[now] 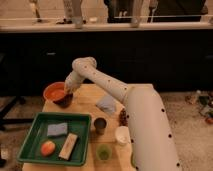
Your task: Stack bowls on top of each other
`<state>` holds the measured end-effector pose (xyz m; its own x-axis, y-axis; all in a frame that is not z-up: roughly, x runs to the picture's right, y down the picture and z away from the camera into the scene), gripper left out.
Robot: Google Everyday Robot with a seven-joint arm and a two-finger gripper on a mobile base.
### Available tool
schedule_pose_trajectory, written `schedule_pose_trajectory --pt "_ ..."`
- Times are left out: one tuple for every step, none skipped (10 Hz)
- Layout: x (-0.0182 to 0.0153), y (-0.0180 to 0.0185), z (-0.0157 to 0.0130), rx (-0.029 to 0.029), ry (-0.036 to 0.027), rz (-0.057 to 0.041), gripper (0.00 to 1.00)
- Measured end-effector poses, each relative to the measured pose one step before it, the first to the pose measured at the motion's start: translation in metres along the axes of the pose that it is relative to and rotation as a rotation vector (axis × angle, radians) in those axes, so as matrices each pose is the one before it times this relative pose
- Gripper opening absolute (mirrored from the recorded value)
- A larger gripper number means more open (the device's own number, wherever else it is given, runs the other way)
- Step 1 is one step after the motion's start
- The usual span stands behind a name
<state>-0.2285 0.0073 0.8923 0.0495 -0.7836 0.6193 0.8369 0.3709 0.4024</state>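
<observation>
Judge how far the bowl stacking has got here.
Done: cannot tell; the round orange-red bowl at the far left of the wooden table may be one or a stack. In hand: the gripper sits at its rim. Left: no second bowl shows apart, so stacking is unconfirmed.

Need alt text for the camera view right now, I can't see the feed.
The white arm's gripper is at the rim of an orange bowl at the far left of the wooden table. Nearer the camera, a green tray holds a blue sponge, and three small cups stand beside it.
</observation>
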Motion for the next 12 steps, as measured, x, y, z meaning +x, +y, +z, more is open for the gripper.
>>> schedule_pose_trajectory --pt "0.00078 0.00249 -0.00169 0.00083 0.00092 0.00348 0.0" --pt "0.00066 0.00187 -0.00101 0.0008 0.00021 0.00272 0.0" --pt "0.00077 0.00223 -0.0004 0.00052 -0.00107 0.00352 0.0" --pt "0.00027 0.0009 0.00022 -0.00048 -0.00074 0.00124 0.0" --pt "0.00068 0.00184 0.00031 0.00005 -0.00044 0.00338 0.0" --pt "0.001 0.0037 0.00119 0.00125 -0.00221 0.0072 0.0" --pt "0.00066 0.00296 0.00095 0.00036 -0.00241 0.00383 0.0" --pt "0.00082 0.00366 0.00117 0.00162 -0.00563 0.00501 0.02" --pt "0.00086 0.00159 -0.00079 0.00112 -0.00181 0.00304 0.02" --pt "-0.00003 0.00015 -0.00006 -0.00014 -0.00016 -0.00039 0.02" --pt "-0.00035 -0.00086 0.00046 0.0002 -0.00076 -0.00126 0.02" --pt "-0.00004 0.00015 0.00017 -0.00019 -0.00017 0.00017 0.02"
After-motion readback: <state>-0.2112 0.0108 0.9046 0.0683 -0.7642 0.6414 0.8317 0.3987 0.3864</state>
